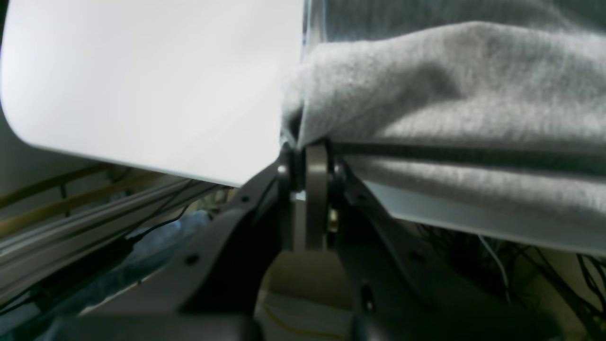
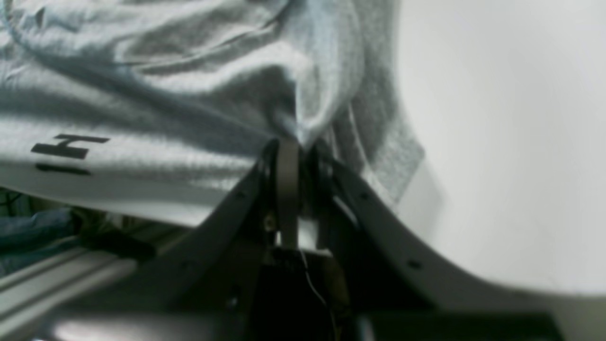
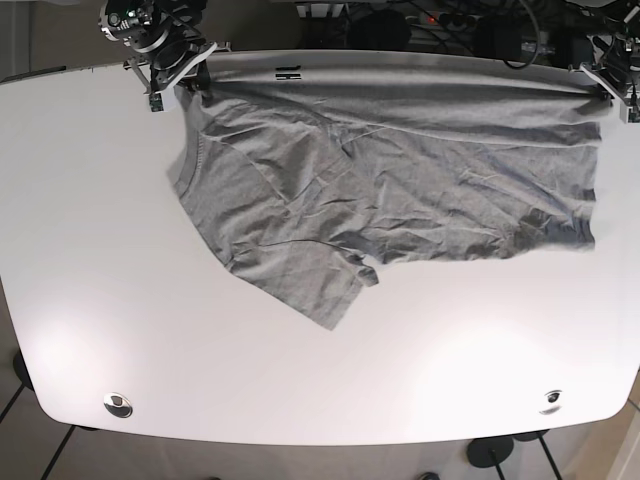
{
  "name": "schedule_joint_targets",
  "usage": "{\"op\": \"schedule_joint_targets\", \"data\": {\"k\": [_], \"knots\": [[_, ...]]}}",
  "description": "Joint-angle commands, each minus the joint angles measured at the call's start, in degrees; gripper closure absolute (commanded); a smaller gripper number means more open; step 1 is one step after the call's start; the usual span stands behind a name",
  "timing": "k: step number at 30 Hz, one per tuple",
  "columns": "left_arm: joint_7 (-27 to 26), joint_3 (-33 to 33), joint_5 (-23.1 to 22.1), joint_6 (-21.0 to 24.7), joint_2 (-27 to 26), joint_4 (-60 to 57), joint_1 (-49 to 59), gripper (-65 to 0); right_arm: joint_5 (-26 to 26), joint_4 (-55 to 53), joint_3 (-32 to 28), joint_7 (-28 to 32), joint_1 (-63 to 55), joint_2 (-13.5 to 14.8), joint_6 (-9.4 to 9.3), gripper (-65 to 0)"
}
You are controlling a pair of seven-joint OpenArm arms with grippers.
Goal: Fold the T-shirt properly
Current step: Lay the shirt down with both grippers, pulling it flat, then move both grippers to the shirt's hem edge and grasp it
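A grey T-shirt (image 3: 400,170) lies spread across the far part of the white table (image 3: 300,380), folded over along the far edge, with one sleeve pointing toward the middle of the near edge. My left gripper (image 1: 307,144) is shut on the shirt's edge (image 1: 426,80) at the table's far right corner (image 3: 603,88). My right gripper (image 2: 291,142) is shut on a bunched part of the shirt (image 2: 189,94) at the far left (image 3: 188,80). A small black print (image 2: 66,147) shows on the fabric near it.
Cables and dark equipment (image 3: 500,30) lie beyond the table's far edge. Metal rails (image 1: 94,222) run below the table edge. Two round fittings (image 3: 118,404) (image 3: 549,400) sit near the table's front corners.
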Motion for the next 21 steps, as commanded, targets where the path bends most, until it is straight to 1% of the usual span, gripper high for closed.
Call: {"op": "schedule_joint_targets", "data": {"k": [1,2,3,4,5,6,7,8,9,10,12,14,16,17,19,20,21], "knots": [[-0.6,-0.6,0.6,0.8,-1.5,1.0,0.9,-4.6,-0.7,1.2,0.6,0.7,-1.6,0.4,-0.3,-2.9],[-0.6,-0.6,0.6,0.8,-1.5,1.1,0.9,-10.0,-0.7,1.2,0.7,0.7,-1.9,0.4,-0.3,-4.3],[-0.5,-0.6,0.6,0.8,-1.5,1.2,0.9,-16.9,-0.7,1.3,0.7,0.7,-2.0,0.4,-0.3,-9.0],[-0.5,-0.6,0.6,0.8,-1.5,1.2,0.9,-27.9,-0.7,2.0,0.8,0.7,-2.1,0.4,-0.38,-20.8],[-0.5,-0.6,0.6,0.8,-1.5,1.2,0.9,-34.0,-0.7,2.7,0.8,0.8,-2.6,0.4,-0.38,-30.6],[-0.5,-0.6,0.6,0.8,-1.5,1.2,0.9,-38.8,-0.4,3.4,0.8,1.0,-3.4,0.3,-0.38,-39.0],[-0.5,-0.6,0.6,0.8,-1.7,1.2,0.9,-40.8,-0.3,4.3,0.6,1.3,-3.7,0.3,-0.3,-46.3],[-0.5,-0.6,0.5,0.8,-1.8,1.3,0.7,-41.5,-0.3,4.9,0.4,2.0,-3.8,0.3,-0.3,-50.4],[-0.5,-0.5,0.4,0.8,-1.9,2.2,0.6,-41.4,-0.3,5.3,0.3,3.0,-3.8,0.3,-0.3,-51.0],[-0.5,-0.5,0.0,0.8,-1.9,3.9,0.6,-41.5,-0.3,5.5,0.2,3.5,-3.6,0.3,-0.3,-49.9],[-0.5,-0.4,-3.4,0.8,-1.9,8.6,0.8,-41.5,-0.3,5.5,0.2,3.8,-1.8,0.3,-0.3,-48.0],[-0.5,-0.2,-7.2,0.8,-1.9,13.1,0.8,-41.5,-0.6,5.4,0.3,3.7,1.2,0.3,-0.3,-48.2],[-0.5,0.5,-8.5,0.8,-1.9,14.9,-0.3,-41.5,-0.7,5.0,0.3,3.7,4.8,0.4,-0.47,-48.2],[-0.5,2.4,-8.4,0.8,-1.9,15.5,-2.2,-41.5,-0.8,4.5,0.3,3.2,6.9,0.9,-0.73,-48.5],[-0.5,5.8,-5.7,0.8,-1.9,15.2,-7.0,-41.4,-0.8,2.6,-0.1,1.1,12.3,2.4,-0.82,-48.5],[-0.5,8.1,-2.2,0.8,-1.5,14.2,-10.7,-41.4,-2.2,-0.3,-1.4,-0.6,17.0,3.3,-0.82,-48.4],[-0.5,10.0,0.3,0.8,-1.4,12.9,-13.6,-41.4,-4.2,-2.1,-2.3,-1.3,20.1,3.9,-0.82,-48.4]]}}
